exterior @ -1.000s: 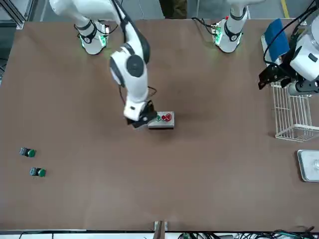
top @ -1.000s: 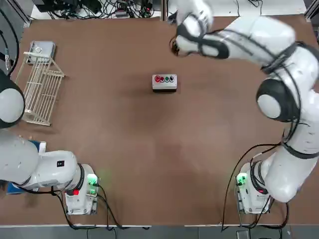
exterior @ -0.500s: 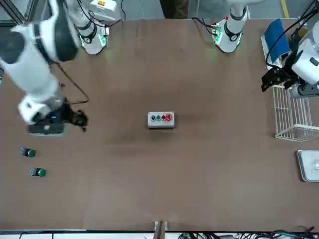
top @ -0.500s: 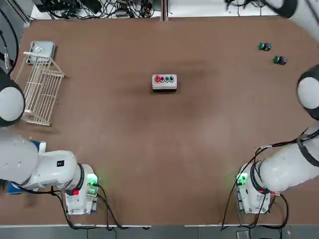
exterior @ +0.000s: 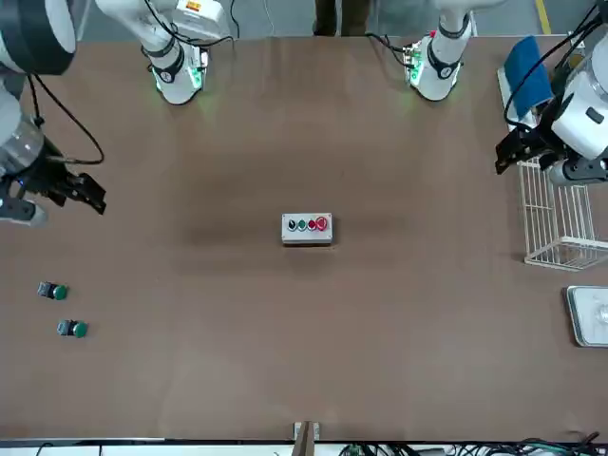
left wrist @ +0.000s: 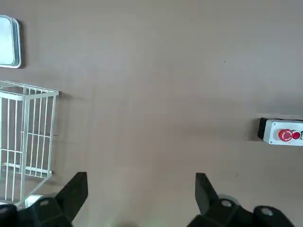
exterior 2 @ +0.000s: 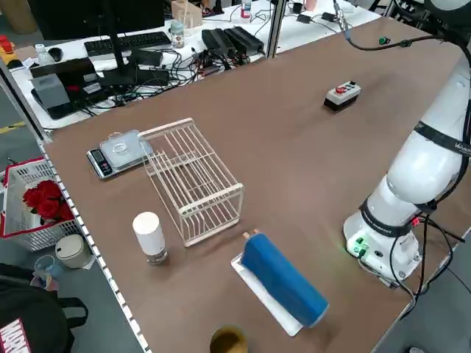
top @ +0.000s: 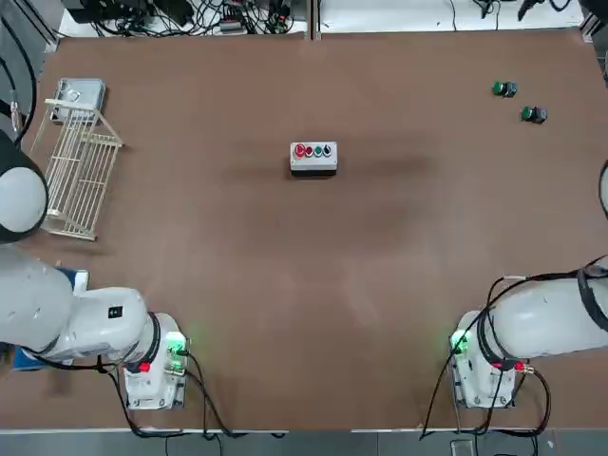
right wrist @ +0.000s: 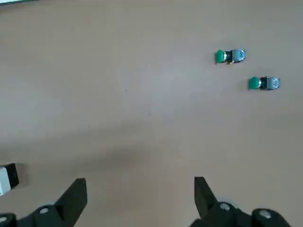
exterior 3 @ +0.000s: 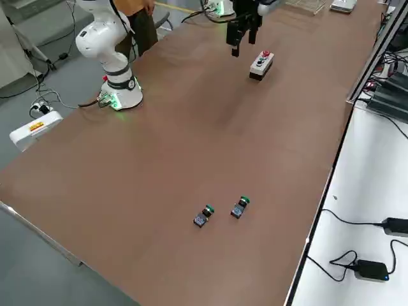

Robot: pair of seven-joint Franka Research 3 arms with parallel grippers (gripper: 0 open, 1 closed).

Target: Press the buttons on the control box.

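My right gripper (right wrist: pixel 137 198) has its fingers spread wide and holds nothing; it hangs high above bare table, well to the right of the control box (top: pixel 313 158), with the two loose green-capped pieces (right wrist: pixel 230 56) lying farther out beyond it. My left gripper (left wrist: pixel 139 198) is just as wide apart and empty, raised well to the left of the box, close to the wire rack (top: pixel 79 171). The box sits alone near the middle of the table (top: pixel 304 285), its buttons (top: pixel 314 150) facing up in a row, the red one at the left end, nothing touching them. Open brown surface surrounds the box on every side; the rack and a small scale (top: pixel 80 93) stand far to its left by the table edge.
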